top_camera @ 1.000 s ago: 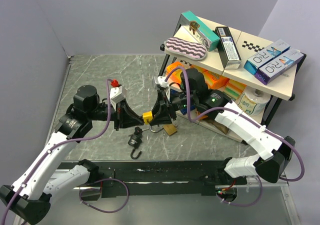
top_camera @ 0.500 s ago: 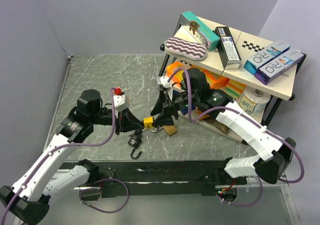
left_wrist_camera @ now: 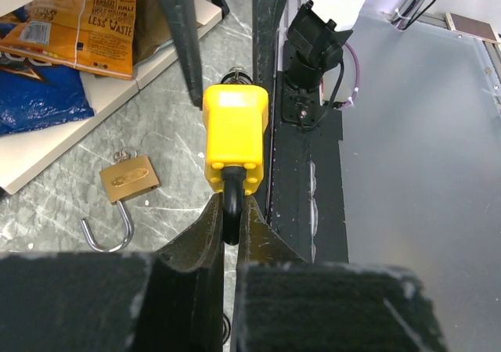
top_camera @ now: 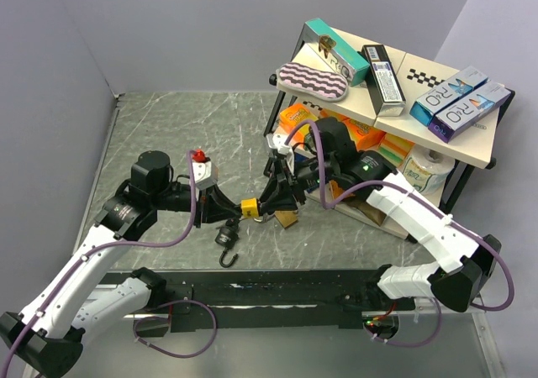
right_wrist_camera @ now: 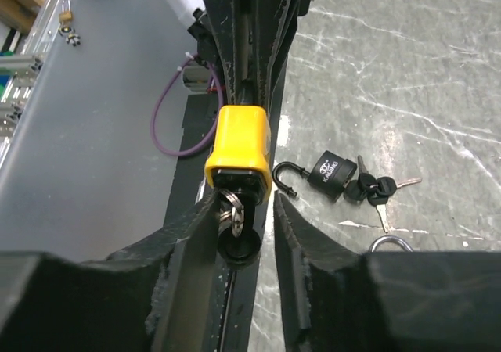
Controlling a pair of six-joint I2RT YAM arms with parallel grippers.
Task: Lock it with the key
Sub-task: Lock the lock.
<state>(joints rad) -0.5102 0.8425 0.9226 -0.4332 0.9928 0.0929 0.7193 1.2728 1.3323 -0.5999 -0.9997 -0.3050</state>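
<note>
- Starting at the right gripper (right_wrist_camera: pixel 241 215) — its two fingers (right_wrist_camera: pixel 188 242) stand either side of the black head of the key (right_wrist_camera: pixel 237 249), which sits in the keyway. There's a sliver of gap on one side, so I cannot tell whether the pads truly pinch it.
- Straight ahead of those fingers is the yellow padlock (right_wrist_camera: pixel 241 145), keyway end facing the right arm, shackle (left_wrist_camera: pixel 232 203) end pointing away.
- At that far end the left gripper (left_wrist_camera: pixel 229 211) is clenched on the shackle, holding the lock up off the table (top_camera: pixel 168 134), above the middle of its near edge.
- So the lock's long axis runs left to right, roughly along the near edge, and the key's shaft lines up with the right wrist. The right arm is the one at the key — my read is that the coming move is a roll about that line while the left holds firm.
- A brass padlock (left_wrist_camera: pixel 129 178) and a black padlock (right_wrist_camera: pixel 333 172) lie open on the table below, clear of both grippers.
</note>
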